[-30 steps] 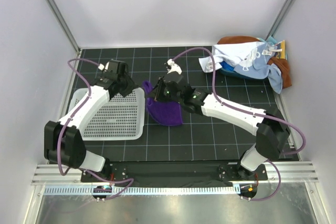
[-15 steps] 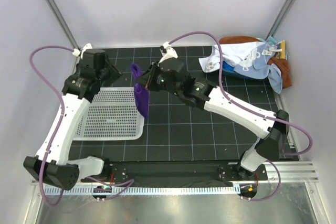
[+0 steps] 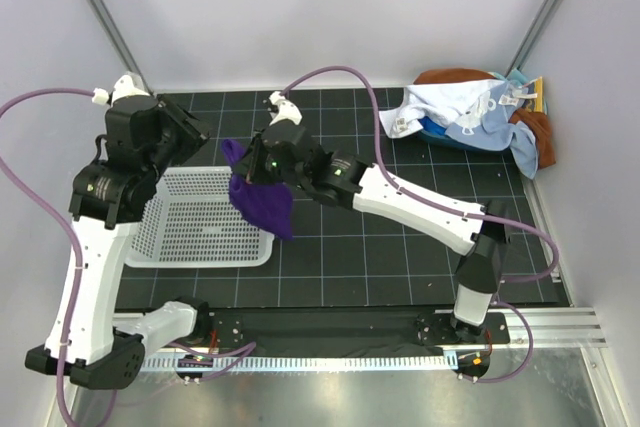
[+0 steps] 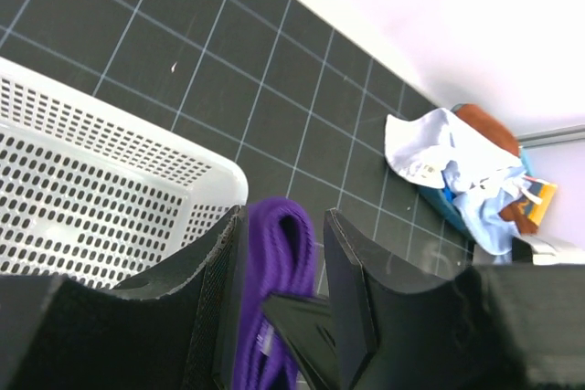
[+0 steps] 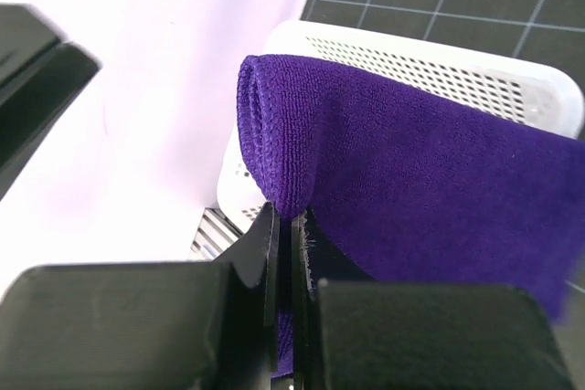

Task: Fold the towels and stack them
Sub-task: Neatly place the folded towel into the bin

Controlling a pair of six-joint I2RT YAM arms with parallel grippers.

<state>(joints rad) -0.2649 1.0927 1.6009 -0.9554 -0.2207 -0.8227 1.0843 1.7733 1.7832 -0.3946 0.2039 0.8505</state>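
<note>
My right gripper (image 3: 255,162) is shut on a fold of the dark purple towel (image 3: 262,205) and holds it in the air over the right rim of the white slotted basket (image 3: 190,232). In the right wrist view the jaws (image 5: 285,212) pinch the towel's rolled edge (image 5: 430,162) with the basket (image 5: 411,61) behind it. My left gripper (image 3: 190,132) is raised high at the far left, open and empty. In its wrist view (image 4: 283,215) the purple towel (image 4: 260,262) shows beyond the spread fingers.
At the back right corner lies a pile with a white towel (image 3: 440,107), a light blue towel (image 3: 485,127) and a rust-brown towel (image 3: 540,132); it also shows in the left wrist view (image 4: 457,166). The black gridded mat (image 3: 400,257) covers the table between white walls.
My right gripper lifted the purple towel off the mat and carried it left to the basket's rim. My left arm rose and swung back to the left.
</note>
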